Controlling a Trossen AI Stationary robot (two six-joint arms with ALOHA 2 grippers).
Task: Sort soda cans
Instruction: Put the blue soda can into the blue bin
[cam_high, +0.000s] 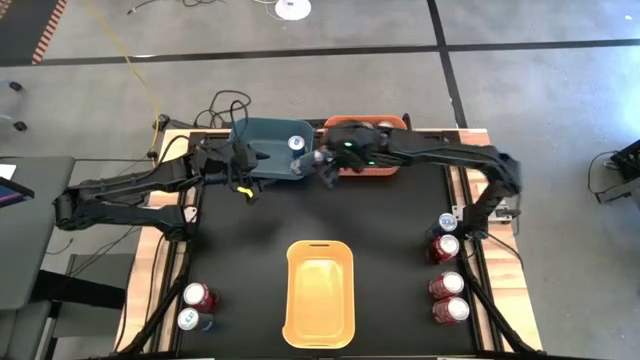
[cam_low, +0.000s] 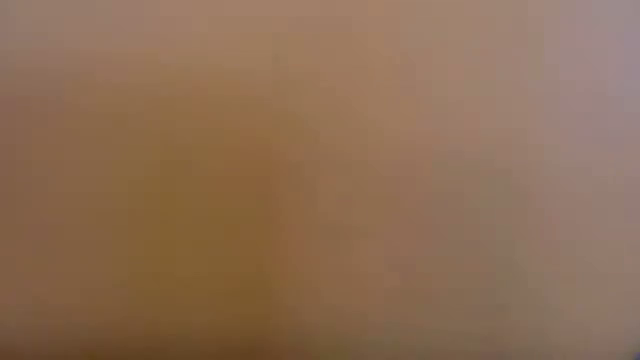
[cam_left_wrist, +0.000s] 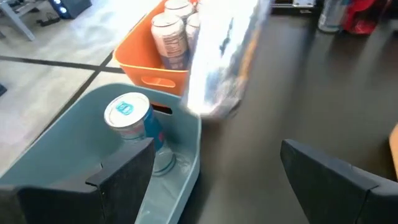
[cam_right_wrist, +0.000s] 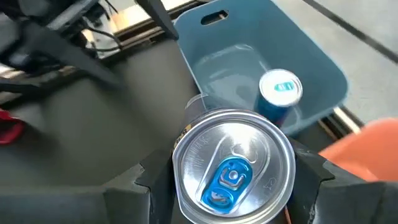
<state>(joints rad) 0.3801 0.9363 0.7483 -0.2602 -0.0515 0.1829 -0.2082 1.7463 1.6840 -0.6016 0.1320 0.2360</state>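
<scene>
One silver-topped can (cam_right_wrist: 232, 164) with a blue tab sits clamped between the fingers of my right tool (cam_high: 322, 160), held just beside the rim of the blue bin (cam_high: 262, 140), between that bin and the orange bin (cam_high: 390, 170) at the far edge of the table (cam_high: 250, 240). From the left wrist view the held can shows as a blurred silver shape hanging beside the blue bin's corner. One blue can (cam_high: 296, 143) stands upright inside the blue bin, near the corner closest to the orange bin. I count at least two silver-grey cans (cam_left_wrist: 170, 38) standing in the orange bin. On the table's right edge I see a column of four cans: a blue-topped can (cam_high: 447, 222) and three red cans (cam_high: 447, 285) in front of it. At the near left corner, a red can (cam_high: 199, 295) and a blue-marked can (cam_high: 190, 319) stand touching. The yellow bin (cam_high: 320, 340) lies in the middle front. My left tool (cam_high: 243, 172) hovers with its fingers spread wide, gripping nothing, over the blue bin's near side. My low view gives me only a brownish blur.
</scene>
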